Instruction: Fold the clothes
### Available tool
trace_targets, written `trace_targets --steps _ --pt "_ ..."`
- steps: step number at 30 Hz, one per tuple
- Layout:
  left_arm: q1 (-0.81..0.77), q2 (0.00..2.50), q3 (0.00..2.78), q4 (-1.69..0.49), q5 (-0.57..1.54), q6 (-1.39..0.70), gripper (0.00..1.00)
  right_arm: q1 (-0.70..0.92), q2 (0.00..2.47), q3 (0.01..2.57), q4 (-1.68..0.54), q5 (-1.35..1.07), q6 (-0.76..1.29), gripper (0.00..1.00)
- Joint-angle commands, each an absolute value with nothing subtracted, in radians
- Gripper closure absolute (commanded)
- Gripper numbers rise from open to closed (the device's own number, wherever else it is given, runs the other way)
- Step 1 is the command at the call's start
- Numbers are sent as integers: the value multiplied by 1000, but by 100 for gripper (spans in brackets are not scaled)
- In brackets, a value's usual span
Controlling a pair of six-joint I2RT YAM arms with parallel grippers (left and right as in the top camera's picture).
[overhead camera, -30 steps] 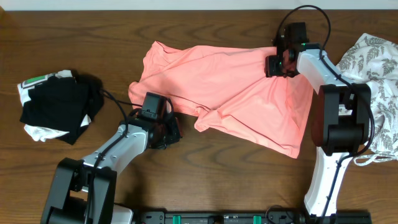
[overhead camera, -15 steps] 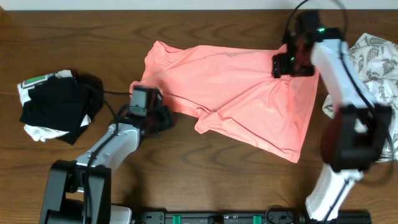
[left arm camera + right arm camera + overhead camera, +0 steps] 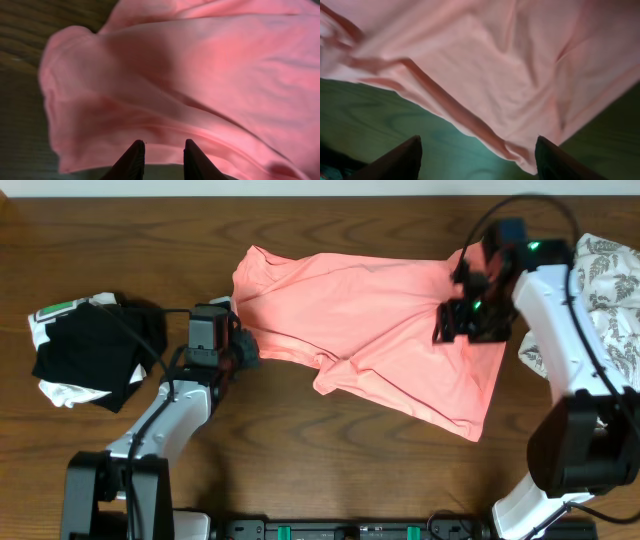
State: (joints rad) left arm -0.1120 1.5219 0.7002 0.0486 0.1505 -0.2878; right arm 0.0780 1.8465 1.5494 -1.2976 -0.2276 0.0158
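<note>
The salmon-pink T-shirt lies crumpled across the middle of the table, with a fold running diagonally through it. My left gripper is at its lower left edge. In the left wrist view the fingers stand a little apart, open, and the shirt's hem lies just past the tips with nothing pinched. My right gripper hovers over the shirt's right part. In the right wrist view it is wide open, with the shirt's edge above bare table between the fingers.
A black-and-white bundle lies at the far left, close behind the left arm. A white garment with grey leaf print is heaped at the right edge beside the right arm. Dark wood table shows in front of the shirt.
The left gripper has moved up and left along the shirt's edge and its jaws have parted. The right gripper has risen and moved from the shirt's top right corner to over its right part.
</note>
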Motion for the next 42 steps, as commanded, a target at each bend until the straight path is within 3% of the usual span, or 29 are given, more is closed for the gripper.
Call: trace_targets --steps 1,20,33,42 --pt "-108 1555 707 74 84 -216 73 107 1851 1445 -1256 -252 41 30" --pt "-108 1747 707 157 85 -165 73 127 1851 1126 -1055 -251 93 29" --pt "-108 1752 707 -23 85 -165 73 123 1851 992 -794 -157 125 30" --pt "-108 1752 707 -129 84 -166 73 39 1851 986 -802 68 156 19"
